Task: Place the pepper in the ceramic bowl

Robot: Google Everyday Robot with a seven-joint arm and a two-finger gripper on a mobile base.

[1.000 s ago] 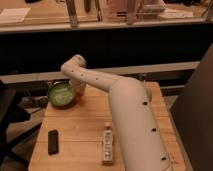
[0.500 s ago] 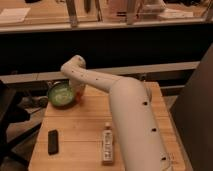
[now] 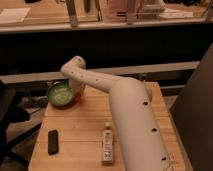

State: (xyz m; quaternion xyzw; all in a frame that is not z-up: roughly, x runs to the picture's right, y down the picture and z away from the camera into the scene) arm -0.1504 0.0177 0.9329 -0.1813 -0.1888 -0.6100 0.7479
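Note:
The green ceramic bowl (image 3: 60, 93) with a pale speckled inside sits at the far left of the wooden table (image 3: 80, 132). My white arm reaches from the lower right across the table to it. The gripper (image 3: 77, 94) points down just at the bowl's right rim, mostly hidden by the wrist. A small red-orange bit (image 3: 79, 98) shows at the gripper's lower end beside the bowl; it looks like the pepper, but I cannot tell whether it is held or lying on the table.
A bottle (image 3: 107, 144) lies on the table near the front middle. A small black object (image 3: 52, 141) lies at the front left. A dark chair (image 3: 9, 117) stands left of the table. A counter (image 3: 105, 22) runs behind.

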